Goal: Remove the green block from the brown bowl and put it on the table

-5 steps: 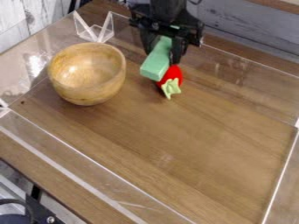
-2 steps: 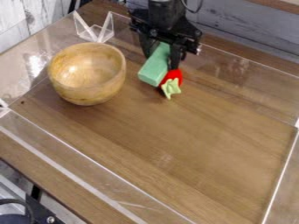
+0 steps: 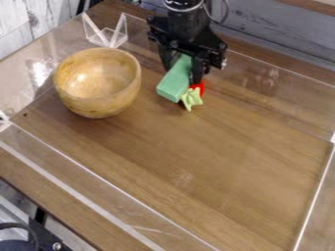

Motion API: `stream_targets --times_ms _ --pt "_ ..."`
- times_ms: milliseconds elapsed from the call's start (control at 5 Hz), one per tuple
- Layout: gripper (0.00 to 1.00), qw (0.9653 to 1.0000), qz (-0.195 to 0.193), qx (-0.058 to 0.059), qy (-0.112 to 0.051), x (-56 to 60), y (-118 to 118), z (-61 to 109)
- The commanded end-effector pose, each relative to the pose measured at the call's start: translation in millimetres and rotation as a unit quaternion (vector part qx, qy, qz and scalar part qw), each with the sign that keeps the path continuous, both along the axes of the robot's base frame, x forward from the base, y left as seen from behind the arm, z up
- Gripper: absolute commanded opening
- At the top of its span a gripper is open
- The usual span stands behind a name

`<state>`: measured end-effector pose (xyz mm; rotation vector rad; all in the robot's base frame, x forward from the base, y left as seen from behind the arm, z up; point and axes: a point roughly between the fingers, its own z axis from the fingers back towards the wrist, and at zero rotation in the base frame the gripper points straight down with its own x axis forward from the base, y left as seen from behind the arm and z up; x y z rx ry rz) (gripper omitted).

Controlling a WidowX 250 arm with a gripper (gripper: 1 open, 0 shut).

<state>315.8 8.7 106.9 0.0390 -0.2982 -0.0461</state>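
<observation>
Now, long flat light-green block (image 3: 175,80) tilted, pinched in black fingers (image 3: 186,61), beside wooden bowl (image 3: 97,81).

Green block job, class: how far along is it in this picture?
Done: the brown bowl is empty, so the green block is out. In hand: the gripper is shut on the block, holding it tilted beside a small red toy. Left: laying it on the table and letting go.
</observation>
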Motion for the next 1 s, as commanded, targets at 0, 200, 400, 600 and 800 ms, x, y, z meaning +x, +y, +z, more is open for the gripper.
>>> stream_targets --times_ms 0,200,400,600,800 --pt "0.0 0.9989 -0.022 0.008 -0.04 3.9 -3.6 18.8" --pt "0.0 0.9984 -0.031 0.011 -0.045 4.6 -6.2 16.4" --pt "0.0 0.9989 -0.02 0.009 -0.042 -2.5 -5.8 16.6" --pt "0.0 0.9992 -0.003 0.007 -0.039 -12.1 -5.6 16.1" --pt "0.0 0.999 0.025 0.006 -0.036 -26.1 -4.5 12.5"
